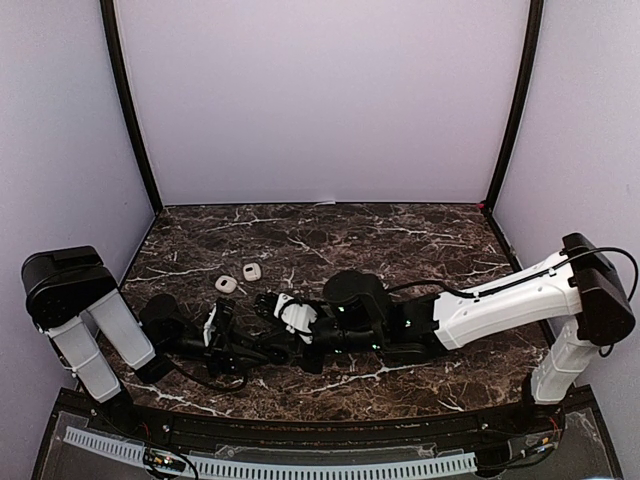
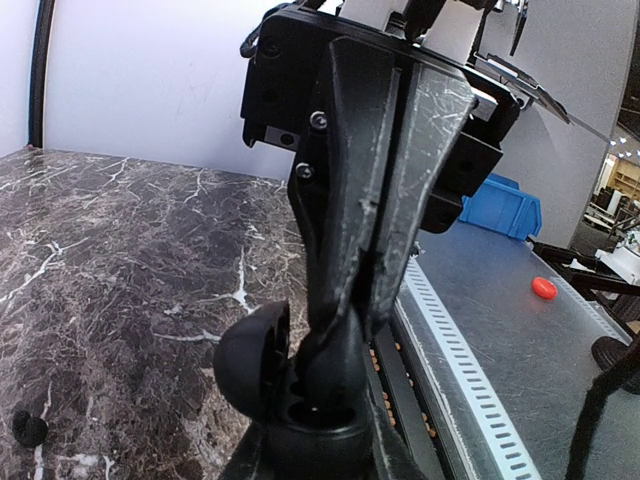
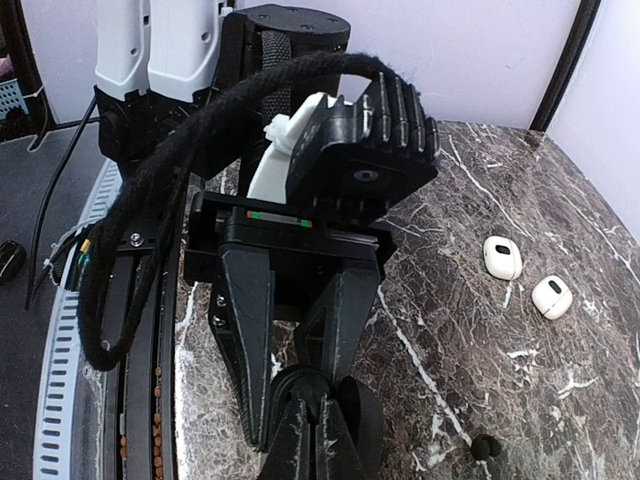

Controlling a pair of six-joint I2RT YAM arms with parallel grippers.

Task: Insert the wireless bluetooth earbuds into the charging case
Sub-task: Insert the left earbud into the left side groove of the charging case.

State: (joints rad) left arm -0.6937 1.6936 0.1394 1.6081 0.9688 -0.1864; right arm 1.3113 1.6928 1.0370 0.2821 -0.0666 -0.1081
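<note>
My left gripper (image 1: 238, 348) is shut on the open black charging case (image 2: 300, 432) and holds it just above the marble table; its lid (image 2: 250, 360) stands open to the left. My right gripper (image 3: 318, 422) comes in from the other side, shut on a black earbud (image 3: 308, 393) that sits at the case's wells. In the left wrist view the right gripper (image 2: 365, 312) points down into the case with the earbud (image 2: 345, 365) under its tips. In the right wrist view the left gripper (image 3: 296, 408) clamps the case (image 3: 286, 381). Another black earbud (image 3: 485, 447) lies loose on the table, also in the left wrist view (image 2: 28, 428).
Two white pebble-like cases (image 1: 226, 284) (image 1: 252, 271) lie on the table beyond the grippers; they also show in the right wrist view (image 3: 502, 257) (image 3: 551, 297). A perforated white rail (image 2: 470, 380) runs along the table's near edge. A blue bin (image 2: 505, 205) stands off the table.
</note>
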